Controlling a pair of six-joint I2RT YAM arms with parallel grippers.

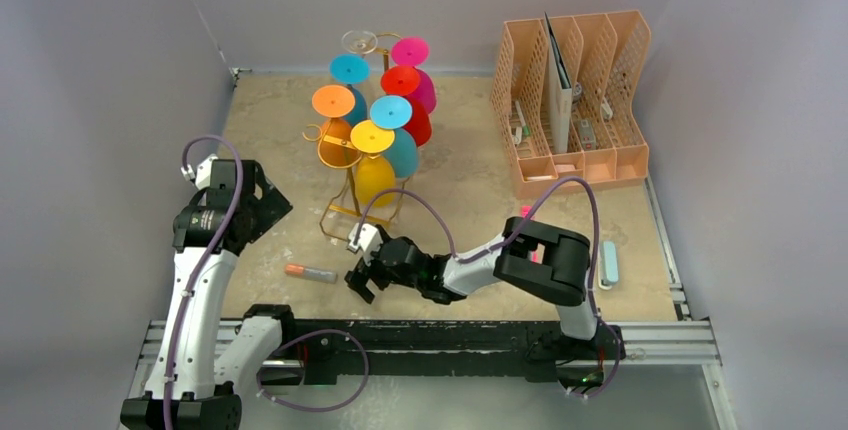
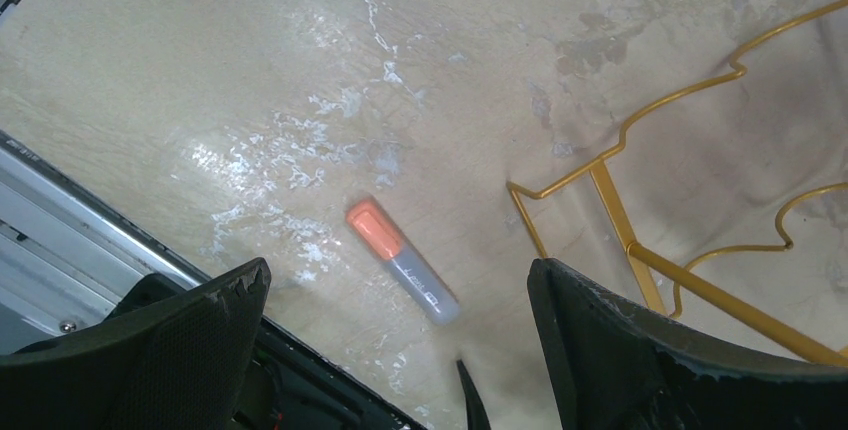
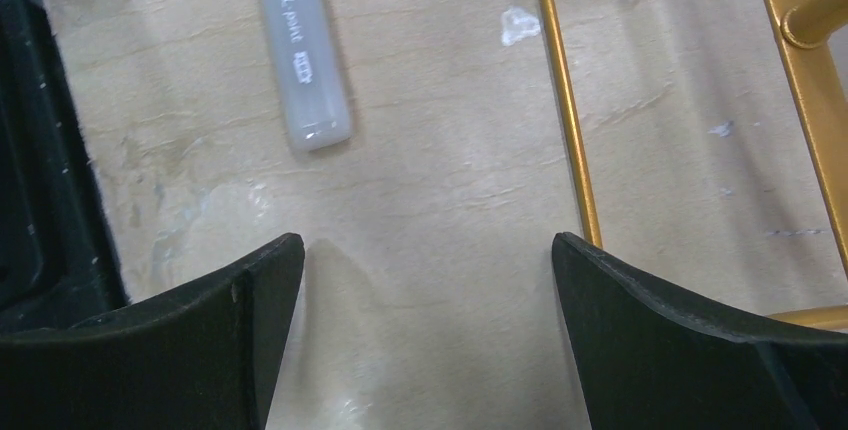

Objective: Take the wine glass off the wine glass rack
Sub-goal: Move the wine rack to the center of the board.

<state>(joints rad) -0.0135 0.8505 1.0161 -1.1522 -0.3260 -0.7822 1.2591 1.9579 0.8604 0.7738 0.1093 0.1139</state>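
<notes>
The wine glass rack (image 1: 352,212) is a gold wire stand in the middle of the table. Several coloured wine glasses hang on it, stems up: yellow (image 1: 373,165), orange (image 1: 333,102), light blue (image 1: 391,112), red (image 1: 401,81), magenta (image 1: 410,51), and a clear one (image 1: 359,42) at the back. My left gripper (image 1: 266,206) is open and empty, left of the rack's base. My right gripper (image 1: 358,282) is open and empty, low over the table just in front of the base. The base wire shows in the left wrist view (image 2: 615,212) and the right wrist view (image 3: 562,100).
An orange-capped grey highlighter (image 1: 310,272) lies between the grippers; it also shows in the left wrist view (image 2: 403,272) and the right wrist view (image 3: 300,60). A peach perforated file organiser (image 1: 575,100) stands at the back right. A pale blue object (image 1: 609,265) lies by the right edge.
</notes>
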